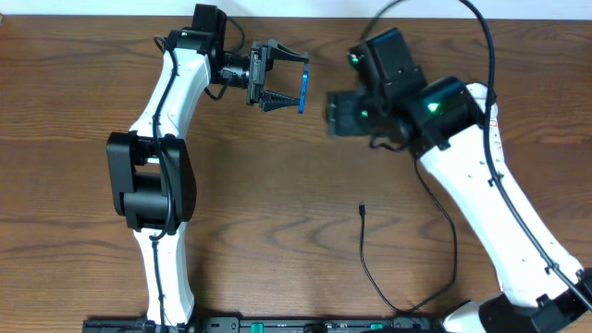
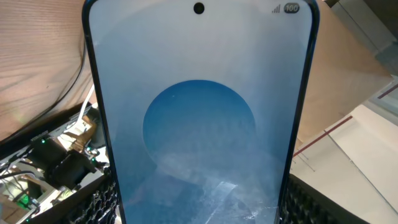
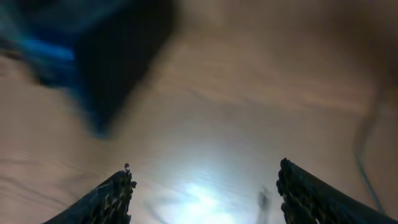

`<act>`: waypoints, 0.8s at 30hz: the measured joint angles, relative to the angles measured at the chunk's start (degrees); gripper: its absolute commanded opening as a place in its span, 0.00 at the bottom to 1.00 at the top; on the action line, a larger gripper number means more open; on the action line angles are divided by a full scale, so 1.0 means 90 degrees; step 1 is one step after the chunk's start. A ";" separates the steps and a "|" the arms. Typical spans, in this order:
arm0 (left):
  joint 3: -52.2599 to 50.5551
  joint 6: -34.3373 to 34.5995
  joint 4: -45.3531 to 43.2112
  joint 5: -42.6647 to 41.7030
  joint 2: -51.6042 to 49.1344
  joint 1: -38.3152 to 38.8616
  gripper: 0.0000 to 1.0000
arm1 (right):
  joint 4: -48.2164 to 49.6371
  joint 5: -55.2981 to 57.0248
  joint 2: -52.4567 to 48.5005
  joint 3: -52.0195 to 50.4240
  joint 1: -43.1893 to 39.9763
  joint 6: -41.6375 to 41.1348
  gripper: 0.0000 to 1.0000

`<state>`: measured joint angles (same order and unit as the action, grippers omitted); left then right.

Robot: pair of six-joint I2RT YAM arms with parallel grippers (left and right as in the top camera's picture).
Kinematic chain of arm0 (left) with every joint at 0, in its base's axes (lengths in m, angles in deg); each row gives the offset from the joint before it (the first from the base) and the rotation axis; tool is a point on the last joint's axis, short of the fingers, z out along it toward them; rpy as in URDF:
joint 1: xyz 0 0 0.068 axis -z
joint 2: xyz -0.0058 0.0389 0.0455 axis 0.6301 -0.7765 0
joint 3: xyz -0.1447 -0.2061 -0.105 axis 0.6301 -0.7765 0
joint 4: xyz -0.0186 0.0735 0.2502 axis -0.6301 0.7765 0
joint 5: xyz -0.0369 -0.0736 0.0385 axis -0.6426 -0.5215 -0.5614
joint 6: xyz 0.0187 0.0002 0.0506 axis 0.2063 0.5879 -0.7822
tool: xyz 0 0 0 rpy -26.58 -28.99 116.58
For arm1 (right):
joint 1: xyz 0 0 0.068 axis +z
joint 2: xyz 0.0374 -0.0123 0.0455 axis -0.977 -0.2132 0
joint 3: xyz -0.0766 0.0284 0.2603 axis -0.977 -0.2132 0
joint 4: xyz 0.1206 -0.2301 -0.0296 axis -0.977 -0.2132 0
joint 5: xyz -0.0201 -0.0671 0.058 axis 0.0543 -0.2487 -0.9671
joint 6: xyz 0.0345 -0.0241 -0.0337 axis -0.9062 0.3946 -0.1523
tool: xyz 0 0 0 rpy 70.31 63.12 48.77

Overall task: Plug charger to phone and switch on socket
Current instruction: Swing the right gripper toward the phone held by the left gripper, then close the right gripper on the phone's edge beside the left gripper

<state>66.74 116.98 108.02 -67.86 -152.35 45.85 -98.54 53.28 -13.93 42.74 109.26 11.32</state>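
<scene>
My left gripper (image 1: 292, 83) is raised over the far middle of the table and shut on the phone (image 1: 302, 91), which shows edge-on as a thin blue strip. In the left wrist view the phone (image 2: 199, 118) fills the frame, its blue-white screen held between the two fingers (image 2: 199, 208). My right gripper (image 1: 331, 115) is blurred, just right of the phone, open and empty (image 3: 205, 186). The charger's plug tip (image 1: 362, 209) lies loose on the table below it, and its black cable (image 1: 375, 282) curls toward the front edge. The socket is partly in view behind my right arm.
The wooden table (image 1: 277, 213) spans the overhead view. The arm bases stand at the front edge, with a black rail (image 1: 277, 325) between them. The right wrist view is blurred; a dark, blue-edged shape (image 3: 106, 62) sits at its upper left.
</scene>
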 measured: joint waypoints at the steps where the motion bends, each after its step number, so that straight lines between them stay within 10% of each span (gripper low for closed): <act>1: 0.0000 0.0000 0.0002 -0.0002 0.0000 0.0000 0.75 | 0.0131 0.0029 0.0005 0.0049 0.0100 -0.0053 0.66; 8: 0.0000 0.0000 0.0000 0.0000 0.0000 0.0000 0.75 | 0.0682 0.1185 -0.0044 0.0092 0.1044 -0.0872 0.81; 24: 0.0000 0.0000 0.0000 0.0022 0.0000 0.0000 0.75 | 0.1486 0.2596 -0.1032 0.0090 0.1460 -0.1654 0.70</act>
<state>66.74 116.98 108.02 -67.66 -152.35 45.85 -85.16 76.64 -23.22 43.55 122.40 -3.57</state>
